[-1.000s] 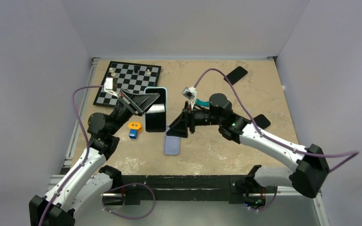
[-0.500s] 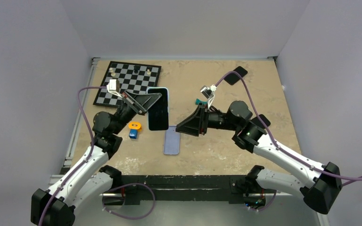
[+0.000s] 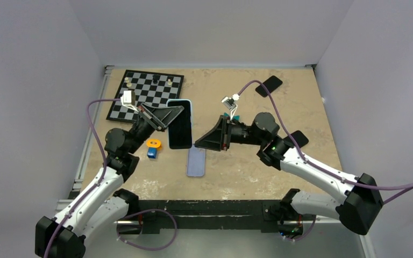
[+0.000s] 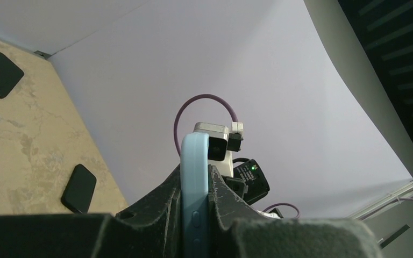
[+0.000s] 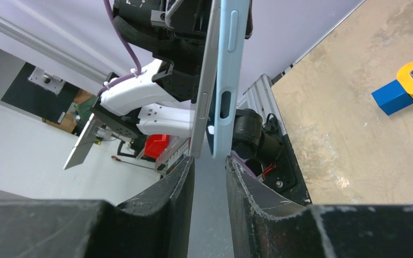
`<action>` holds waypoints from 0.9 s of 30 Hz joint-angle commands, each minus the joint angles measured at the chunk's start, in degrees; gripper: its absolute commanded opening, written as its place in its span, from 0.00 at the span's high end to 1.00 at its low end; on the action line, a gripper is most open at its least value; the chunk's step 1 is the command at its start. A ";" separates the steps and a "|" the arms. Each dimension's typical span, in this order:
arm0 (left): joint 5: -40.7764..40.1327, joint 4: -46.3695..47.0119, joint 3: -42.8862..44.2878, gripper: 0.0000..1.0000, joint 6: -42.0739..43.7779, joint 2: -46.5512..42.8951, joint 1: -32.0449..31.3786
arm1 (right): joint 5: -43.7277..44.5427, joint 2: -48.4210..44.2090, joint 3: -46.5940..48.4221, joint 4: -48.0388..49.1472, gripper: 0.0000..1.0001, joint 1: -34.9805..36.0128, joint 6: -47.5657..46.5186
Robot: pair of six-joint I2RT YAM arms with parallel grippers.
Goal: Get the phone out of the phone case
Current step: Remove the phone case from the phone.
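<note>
Blue-cased and off the bench [image 3: 247, 172]: holds phone [image 5: 207, 80] aloft in left pincer [image 3: 177, 110], clamped tight across case [image 5: 228, 70]. Seems to gape already from case at the near end, seen edge-on from the right wrist. Brings right pincer [image 5: 209, 161] up to that end, jaws narrow but not visibly gripping, both layers just beyond their tips. Could squeeze phone and case together on closing, pressing them back flush instead of apart; calls for a hold on phone alone. Could also drop phone onto bench if popped free ungripped, or wrench case out of the left hold under a hard sideways pull. Differs from a second ago: right pincer then lower and wider, over lilac slab [image 3: 196, 162]; half a second ago drawn off to the right; now back at the phone's near corner, narrower. Keeps left hold and phone's place much as before.
</note>
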 commanded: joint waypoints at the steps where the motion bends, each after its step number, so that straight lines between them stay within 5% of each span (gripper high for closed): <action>1: -0.70 5.28 1.06 1.00 -0.52 0.07 -0.07 | -1.31 -0.52 2.87 4.16 0.68 0.82 0.96; 20: 6.01 4.22 0.71 1.00 -0.79 -0.52 -0.09 | 1.88 11.84 12.84 5.77 0.68 2.43 1.68; 22: 8.15 3.31 0.55 1.00 -0.16 -0.91 -0.09 | 0.65 13.35 13.99 6.23 0.79 2.03 2.21; 23: 9.72 2.92 0.63 0.98 0.59 -1.11 -0.03 | -0.44 13.93 14.24 6.85 0.87 1.58 2.70; 25: 13.14 1.46 0.99 0.76 2.62 -1.41 0.21 | -2.88 14.20 13.82 7.93 0.99 0.37 3.97; 27: 16.39 1.09 0.25 0.58 4.24 -2.06 0.49 | -5.51 13.48 12.56 9.66 1.00 -0.85 5.70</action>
